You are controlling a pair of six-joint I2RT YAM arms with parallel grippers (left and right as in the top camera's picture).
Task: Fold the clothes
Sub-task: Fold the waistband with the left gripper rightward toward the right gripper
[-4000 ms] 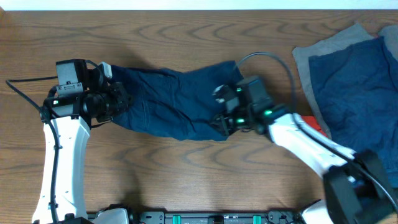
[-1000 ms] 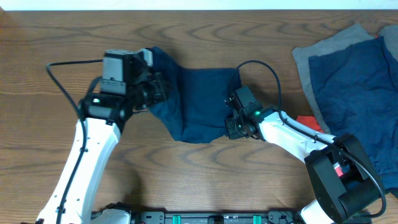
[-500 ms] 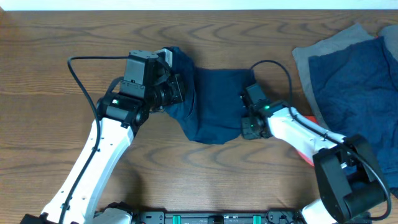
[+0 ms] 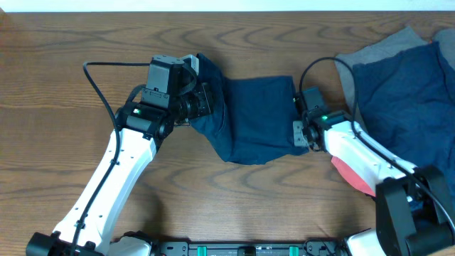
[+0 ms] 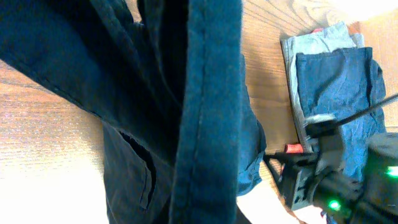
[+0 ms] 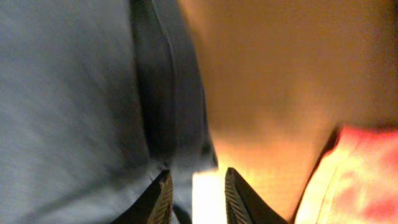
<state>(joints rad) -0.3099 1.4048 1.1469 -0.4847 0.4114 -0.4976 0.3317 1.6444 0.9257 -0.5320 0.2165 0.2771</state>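
Left gripper [image 4: 206,101]: jaws together, clamped on the left end of the navy shorts [image 4: 252,117]. From overhead I see that end bunched up and raised off the surface [image 4: 213,199] at the gripper. The rest of the garment lies flat, spread to the right across the middle of the surface. The left wrist cam is mostly filled by dark cloth hanging close to the lens, with a stitched hem running top to bottom (own fingers not visible in that view).

Right gripper [image 4: 298,134]: sits at the right edge of the shorts, approx. level with the lower half of that edge. The right wrist cam shows its fingers [image 6: 165,198] apart, with bare bright surface between them and some of the shorts' cloth in the left part of the gap. The shorts' seamed edge ends just above the left-hand finger in that view. I cannot tell whether that finger touches the cloth, as the pic is blurred.

Other clothes, far-right side of the surface:
- grey garment [image 4: 362,57], lying flat at the bottom of the stack.
- blue garment [image 4: 405,85], spread on top of the grey one.
- red item [image 4: 353,173], partly hidden under the right arm, near the stack's lower-left corner. I cannot tell its shape.

Shorts and stack are apart, with bare wood between them.
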